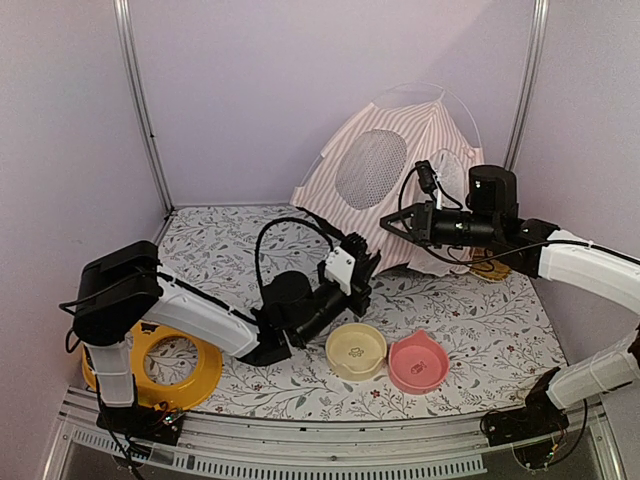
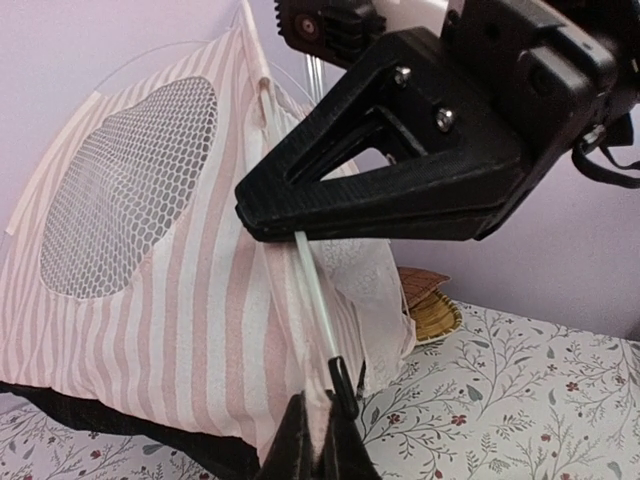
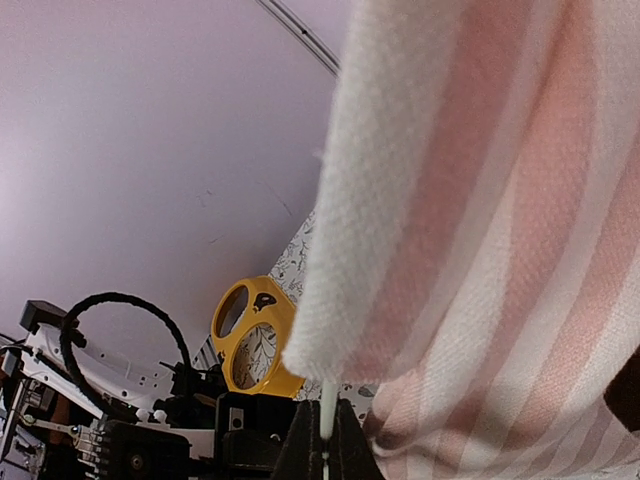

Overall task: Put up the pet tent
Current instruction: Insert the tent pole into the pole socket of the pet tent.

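the tent (image 1: 395,150) stood half-raised at the back of the table (image 1: 480,320), just right of centre, its striped fabric and round mesh panel leaning toward the back wall, well apart from the two bowls (image 1: 356,350) at the near edge. both arms met at its near side. the left gripper (image 2: 320,445), jaws pressed together, pinched the lower stretch of a thin clear pole (image 2: 318,295) that ran up the tent's front edge. the right gripper (image 3: 325,448), reaching in from the right, had its jaws closed on the same pole higher up, just under a fold of striped cloth. a small black fitting (image 2: 342,385) sat on the pole just above the left fingertips; what it was could not be told.

the step in hand appeared to be working this pole into place along the front edge, so the fabric would hold its shape. the tent looked partly up, with slack folds low on its near side.

the next move likely called for both arms to act together: one steadying the pole while the other guided its end or the cloth along it, without bending the thin rod too sharply. a pull from one side alone could tip the light tent or slide it off the wall.
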`<state>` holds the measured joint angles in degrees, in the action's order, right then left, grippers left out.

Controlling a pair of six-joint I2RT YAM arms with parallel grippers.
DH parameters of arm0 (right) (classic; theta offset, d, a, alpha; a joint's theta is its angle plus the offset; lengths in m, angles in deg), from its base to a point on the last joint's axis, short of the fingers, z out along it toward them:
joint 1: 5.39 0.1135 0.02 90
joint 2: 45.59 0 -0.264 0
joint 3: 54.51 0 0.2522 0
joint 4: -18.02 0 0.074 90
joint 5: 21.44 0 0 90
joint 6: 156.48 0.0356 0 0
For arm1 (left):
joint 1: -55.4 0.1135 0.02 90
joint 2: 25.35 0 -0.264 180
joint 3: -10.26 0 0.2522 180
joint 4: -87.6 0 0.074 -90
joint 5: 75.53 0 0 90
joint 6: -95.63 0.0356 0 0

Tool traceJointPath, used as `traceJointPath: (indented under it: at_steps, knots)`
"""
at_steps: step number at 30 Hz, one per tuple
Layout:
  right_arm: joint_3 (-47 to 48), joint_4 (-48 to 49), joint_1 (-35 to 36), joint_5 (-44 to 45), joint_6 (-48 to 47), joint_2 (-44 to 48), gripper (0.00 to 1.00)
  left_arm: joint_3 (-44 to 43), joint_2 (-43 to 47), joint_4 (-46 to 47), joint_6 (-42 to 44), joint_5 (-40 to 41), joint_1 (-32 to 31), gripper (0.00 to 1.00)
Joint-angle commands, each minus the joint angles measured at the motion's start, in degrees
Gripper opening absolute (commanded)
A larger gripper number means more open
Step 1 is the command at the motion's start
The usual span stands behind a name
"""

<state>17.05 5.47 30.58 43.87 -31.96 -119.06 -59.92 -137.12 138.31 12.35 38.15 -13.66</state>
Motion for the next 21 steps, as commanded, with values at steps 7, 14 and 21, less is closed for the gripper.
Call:
traceJointPath:
  at_steps: [7, 14, 21]
  knots:
    - [6.9, 18.7, -5.1, 13.9, -0.2, 1.0, 0.00, 4.9, -1.5, -10.2, -0.7, -3.1, -5.5, 0.00]
    - [7.7, 18.6, -5.8, 13.7, -0.2, 0.9, 0.00, 5.5, -2.5, -10.3, -1.9, -3.2, -5.6, 0.00]
    - [7.4, 18.6, -6.4, 13.2, -0.1, 0.7, 0.00, 5.4, -2.7, -10.4, -1.5, -2.5, -6.2, 0.00]
